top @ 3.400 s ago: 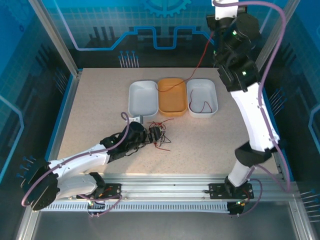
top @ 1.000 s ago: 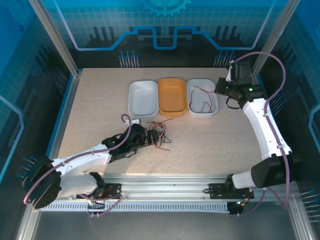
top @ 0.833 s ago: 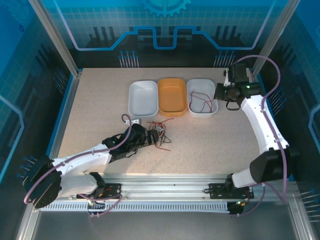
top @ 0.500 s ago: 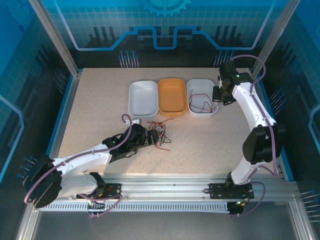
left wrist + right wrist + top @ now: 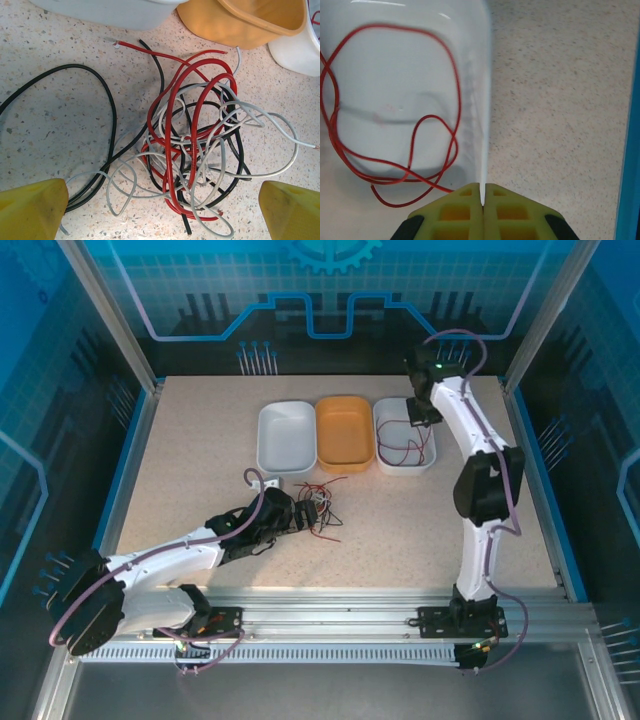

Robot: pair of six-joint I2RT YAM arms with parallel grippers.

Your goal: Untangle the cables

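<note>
Tabletop (image 5: 200,460) carries an orange bin (image 5: 345,435), a left white bin (image 5: 286,436) and a right white bin (image 5: 403,469) flanking it. Left tool (image 5: 160,212), nearer the arm bases than the orange bin, sits low and spread wide, straddling the cables (image 5: 195,165), a red, black and pale knot just in front of that bin. Right tool (image 5: 482,192), pressed together and empty, hangs over the right white bin's rim. One loose red cable (image 5: 458,100) lies inside.

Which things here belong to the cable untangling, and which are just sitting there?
Belongs: tangle of cables in front of the open left gripper; red cable lying in the right white tray, by the shut right gripper.
Just sitting: left white tray; orange tray, likely bins for freed cables.
</note>
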